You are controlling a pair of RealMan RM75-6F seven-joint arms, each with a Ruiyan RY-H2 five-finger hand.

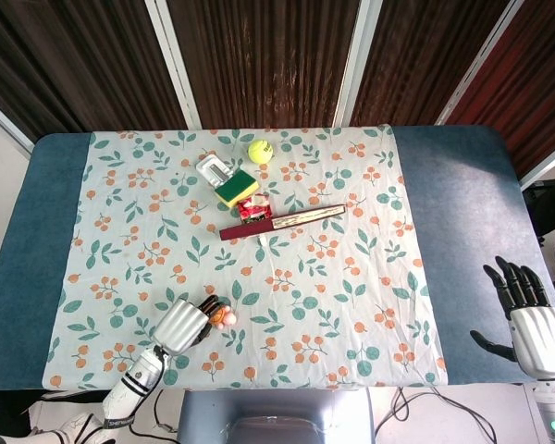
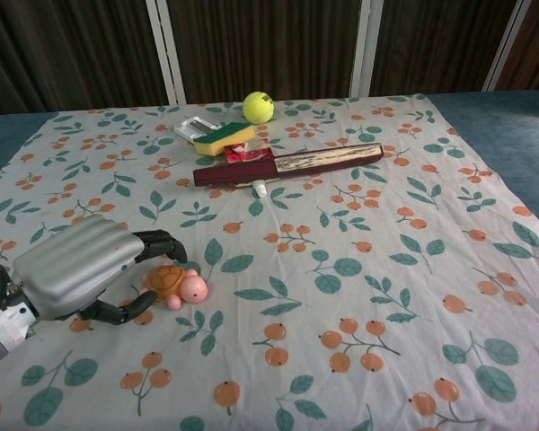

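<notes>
The left hand (image 2: pixel 76 269) lay low at the near left of the floral cloth (image 2: pixel 386 269). Its fingers (image 2: pixel 157 241) were apart and arched loosely over a small toy turtle (image 2: pixel 175 285), with the thumb curled in beneath. The turtle, brown-shelled with a pink head, sat on the cloth inside that open cup. It was not lifted, and whether any fingertip touched it could not be told from either view. By that lie the work seemed to stand right at the release of the toy, the hand cupped about it but not clamped. A firm hold would have called for the fingers and thumb to close evenly on the shell from both sides, since the rounded little body looked likely to slip or roll out. The right hand (image 1: pixel 527 310) hung well apart, off the near right edge of the blue tabletop (image 1: pixel 453 185), with its fingers spread and holding nothing. Only the head view showed it. At the far end of the cloth lay a tennis ball (image 2: pixel 258 107), a yellow and green sponge (image 2: pixel 225 136) resting partly on a flat white object (image 2: pixel 190 127), and a red packet (image 2: pixel 247 155). A long dark red case (image 2: pixel 287 164) and a small white cap (image 2: pixel 260 189) lay just in front of them. As for writing, the ball bore a dark mark and the packet some print, both too small to read, and no brand could be made out anywhere.
</notes>
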